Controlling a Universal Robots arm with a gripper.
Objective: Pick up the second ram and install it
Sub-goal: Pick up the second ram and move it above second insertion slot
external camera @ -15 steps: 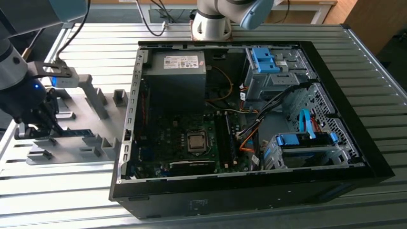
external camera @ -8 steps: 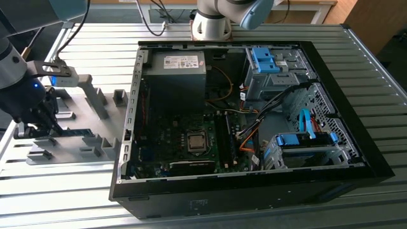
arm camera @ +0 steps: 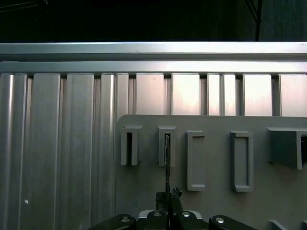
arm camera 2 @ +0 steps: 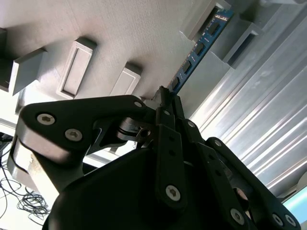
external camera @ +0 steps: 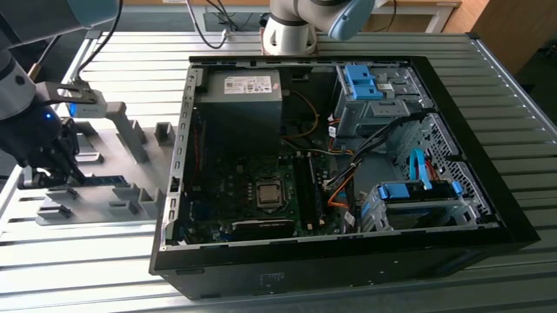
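Slatted table (external camera: 505,98); tool (arm camera 2: 164,98) clamps second ram (arm camera 2: 197,48) amid holders (arm camera 2: 76,67).

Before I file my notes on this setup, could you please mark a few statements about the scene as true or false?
1. The computer case lies open on the slatted metal table. True.
2. The blue memory stick is already plugged in inside the case. False: it rests in the gray holder, outside the case.
3. The gripper is closed on one end of the stick. True.
4. The holder sits to the exterior view's right of the case. False: it sits to the exterior view's left of the case.
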